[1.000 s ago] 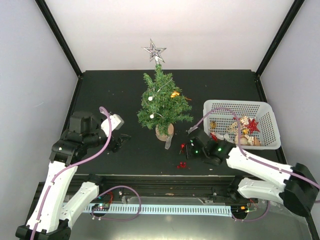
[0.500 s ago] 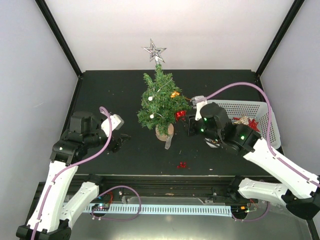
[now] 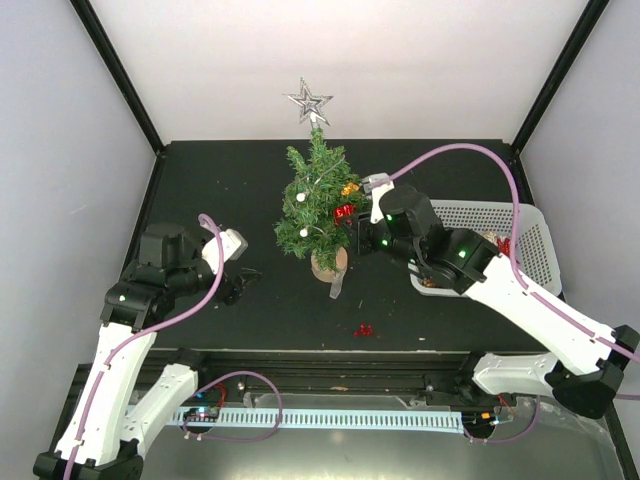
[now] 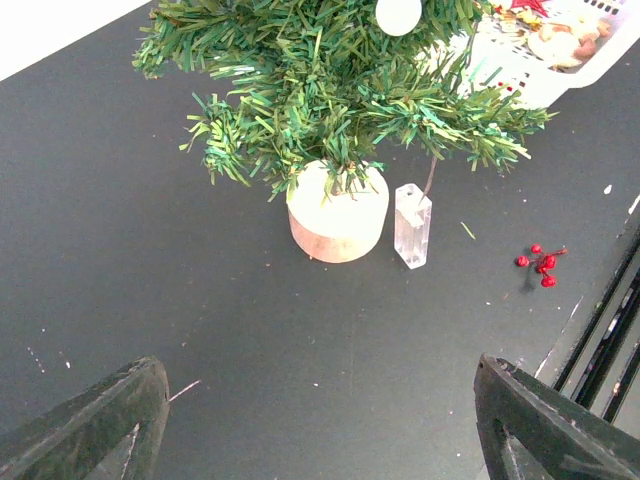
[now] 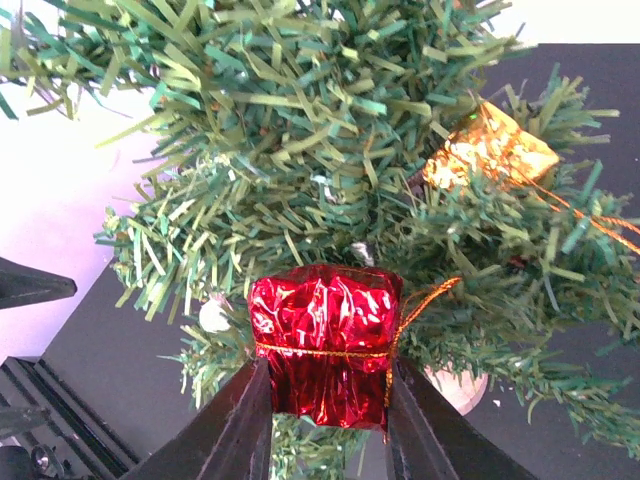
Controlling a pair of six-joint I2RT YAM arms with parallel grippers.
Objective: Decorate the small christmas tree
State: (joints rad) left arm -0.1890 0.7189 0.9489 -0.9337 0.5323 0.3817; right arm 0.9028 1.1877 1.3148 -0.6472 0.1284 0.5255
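A black surface [image 3: 220, 180] fills the floor of a white-walled booth with dark corner posts. The right gripper [image 5: 328, 398] is closed partway on a red foil parcel [image 5: 325, 335] tied with gold thread, one finger on each side of it, and holds it against the right side of the small christmas tree [image 3: 322, 205] about halfway up, among the bristly branches. Just above and to the right of the parcel a gold ornament [image 5: 490, 150] hangs in the green, and a white ball [image 4: 398, 14] sits lower in the foliage. A silver star [image 3: 308, 101] tops the tree, which stands upright near the middle of the surface on its round wooden base [image 4: 337, 213] – a small clear plastic piece [image 4: 412, 225] stands just beside that base. A sprig of red berries [image 4: 540, 265] lies on the surface nearer the front edge, apart from the tree. Behind the right arm, at the right side, is a white perforated basket [image 3: 500, 212] with more trinkets in it. The left gripper [image 4: 318, 425] hangs well above the surface to the left of the tree, its fingers spread wide and holding nothing.
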